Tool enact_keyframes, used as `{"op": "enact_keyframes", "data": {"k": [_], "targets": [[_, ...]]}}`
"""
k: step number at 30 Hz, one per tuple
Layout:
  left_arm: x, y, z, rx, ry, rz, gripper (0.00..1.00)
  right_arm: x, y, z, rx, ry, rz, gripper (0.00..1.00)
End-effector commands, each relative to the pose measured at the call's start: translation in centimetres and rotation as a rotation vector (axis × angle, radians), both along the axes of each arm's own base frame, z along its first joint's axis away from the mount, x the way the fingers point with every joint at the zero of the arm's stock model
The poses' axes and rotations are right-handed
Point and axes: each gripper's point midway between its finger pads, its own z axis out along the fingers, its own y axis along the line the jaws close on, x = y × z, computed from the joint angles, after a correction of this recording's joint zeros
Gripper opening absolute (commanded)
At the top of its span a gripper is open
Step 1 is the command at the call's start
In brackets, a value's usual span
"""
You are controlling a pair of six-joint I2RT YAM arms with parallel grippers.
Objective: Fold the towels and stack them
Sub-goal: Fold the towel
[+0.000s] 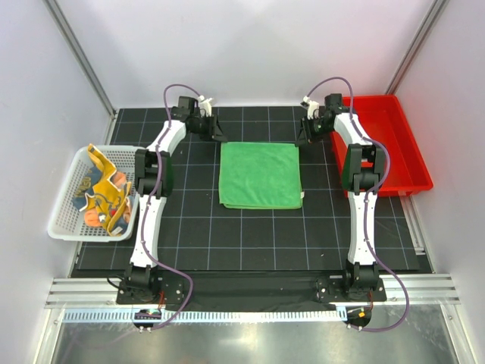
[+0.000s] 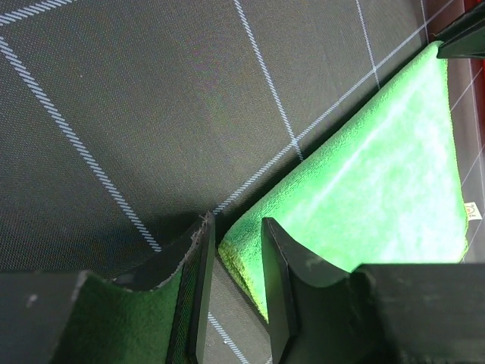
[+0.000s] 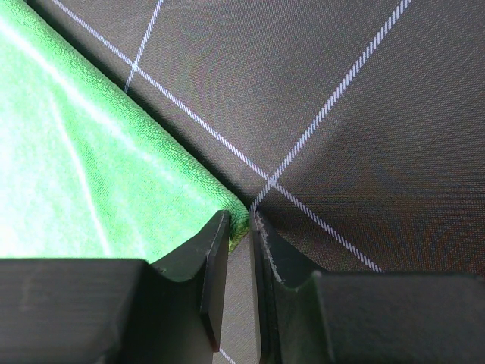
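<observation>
You had both arms stretched out over mat [image 1: 189,243], wrists tipped down at far corners of green towel [image 1: 260,174], which lay folded flat mid-mat. Left gripper [image 1: 218,136]: jaws narrowly apart, straddling left corner. Right gripper [image 1: 301,139]: jaws narrowly apart, straddling right corner. 2 other towels [image 1: 102,193] lay heaped in basket [image 1: 64,224].

Cannot separate the bunched cloths [image 1: 92,206] in the basket [image 1: 67,227] from above: too small, with perhaps a pale one under the tiger towel [image 1: 110,189]. Cannot follow the green towel [image 2: 379,174] past the frame edges in either wrist view, nor its corners behind the dark fingers [image 2: 284,288].
</observation>
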Motion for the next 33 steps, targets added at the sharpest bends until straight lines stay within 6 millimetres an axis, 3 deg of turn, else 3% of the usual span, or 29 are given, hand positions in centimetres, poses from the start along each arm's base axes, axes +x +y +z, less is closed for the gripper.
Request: {"op": "enact_keyframes", "data": {"k": [1, 7, 14, 18, 27, 28, 30, 31, 33], "targets": [[-0.1, 1.1, 1.3, 0.041, -0.004, 0.023, 0.35, 1.3, 0.1, 1.6, 0.011, -0.06, 0.0, 0.24], [-0.3, 1.0, 0.4, 0.036, 0.018, 0.022, 0.29, 1.5, 0.1, 1.6, 0.015, -0.065, -0.006, 0.24], [0.3, 0.3, 1.7, -0.028, -0.005, 0.013, 0.0, 2.0, 0.0, 1.4, 0.011, -0.076, -0.019, 0.12], [0.7, -0.1, 2.8, -0.054, -0.021, 0.021, 0.0, 2.4, -0.1, 1.8, 0.008, -0.092, -0.028, 0.01], [2.0, -0.7, 6.9, -0.13, -0.081, 0.075, 0.0, 2.9, -0.6, 5.0, -0.014, -0.205, -0.049, 0.01], [1.8, -0.6, 6.5, -0.128, -0.065, 0.091, 0.0, 3.0, -0.6, 5.3, -0.017, -0.217, -0.053, 0.01], [2.0, -0.6, 8.2, -0.137, -0.111, 0.093, 0.0, 2.9, -0.6, 5.6, -0.017, -0.23, -0.055, 0.01], [1.8, -0.4, 7.9, -0.132, -0.105, 0.103, 0.0, 2.9, -0.7, 6.6, -0.017, -0.251, -0.061, 0.01], [1.7, -0.4, 8.9, -0.139, -0.121, 0.1, 0.0, 2.7, -0.6, 6.6, -0.017, -0.264, -0.064, 0.01]]}}
